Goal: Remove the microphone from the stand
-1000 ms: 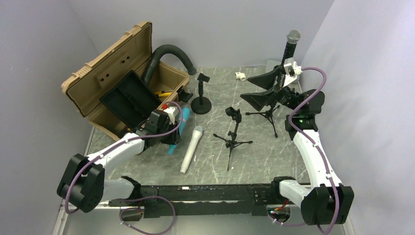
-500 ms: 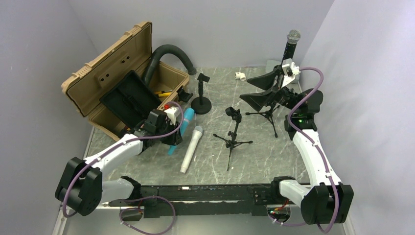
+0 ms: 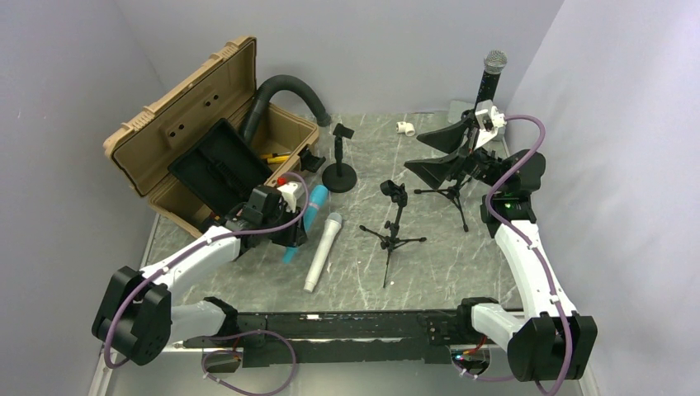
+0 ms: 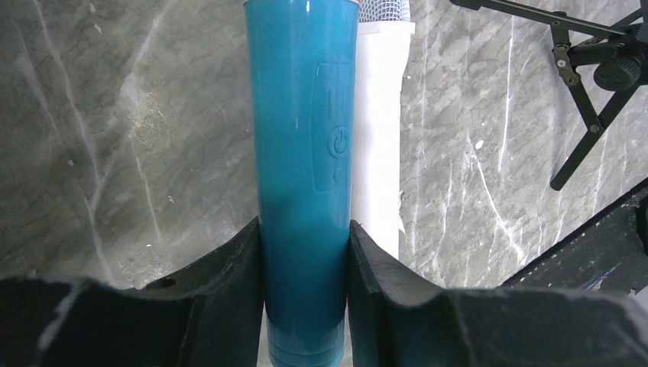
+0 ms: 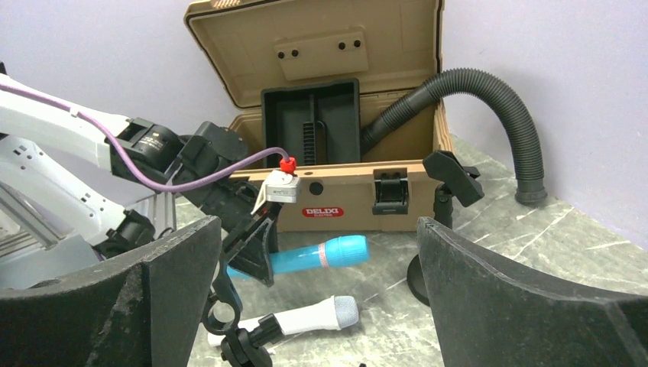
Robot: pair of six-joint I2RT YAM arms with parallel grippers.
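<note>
From above, you'll find the black microphone (image 3: 492, 74) upright in its stand (image 3: 453, 195) at the table's 1 o'clock, with your right gripper (image 3: 435, 151) spread wide just beside it.

Left wrist: your left gripper (image 4: 306, 233) pinches the blue microphone (image 4: 302, 138). The white microphone (image 4: 378, 115) lies at its 3 o'clock.

Right wrist: the jaws gape, and the tan case (image 5: 321, 46) is at 12 o'clock.

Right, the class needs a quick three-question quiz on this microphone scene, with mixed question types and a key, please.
1. Multiple choice: the left gripper holds A) a cup B) the blue microphone C) nothing.
2. True or false: the right gripper is open.
3. Short answer: what colour is the body of the upright microphone beyond the right gripper?
Key: 1 B; 2 true; 3 black.
</note>
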